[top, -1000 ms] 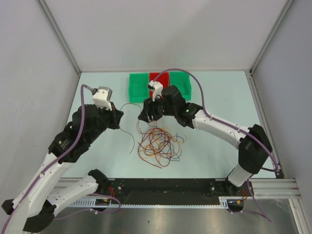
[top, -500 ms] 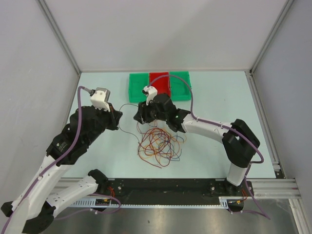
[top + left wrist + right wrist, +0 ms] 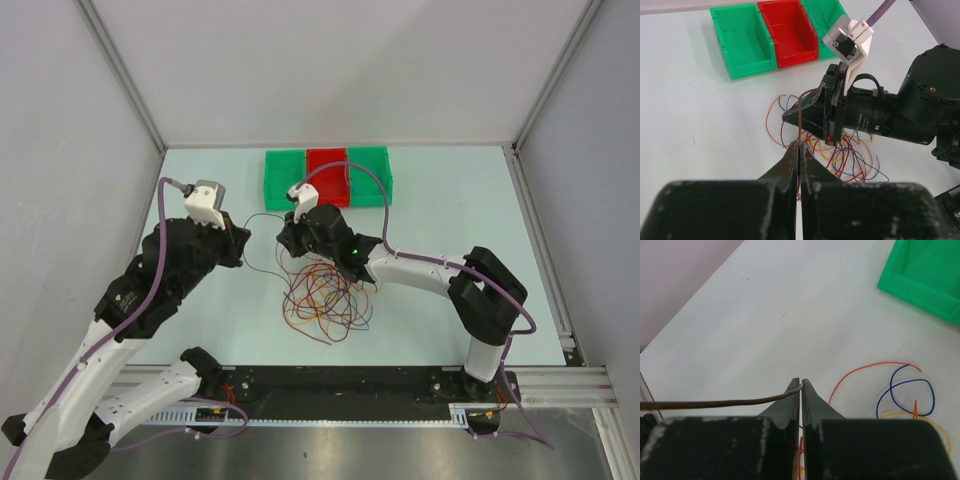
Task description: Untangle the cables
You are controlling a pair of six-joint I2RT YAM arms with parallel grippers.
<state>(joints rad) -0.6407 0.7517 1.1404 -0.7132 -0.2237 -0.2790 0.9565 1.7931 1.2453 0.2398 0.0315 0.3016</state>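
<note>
Over the pale green tabletop (image 3: 450,200), pinched one thin brown wire (image 3: 715,402) tight between left gripper (image 3: 798,150) and right gripper (image 3: 800,385), both clamped on it, just beside the multicoloured tangle of thin cables (image 3: 325,295); mid-extraction, likely called next for a gentle pull clear.

The table (image 3: 450,200) is flat and pale green. Plain grey walls (image 3: 330,70) stand left, far and right, with metal posts (image 3: 119,72) in the far corners. A silver rail (image 3: 560,378) runs along the near edge.
</note>
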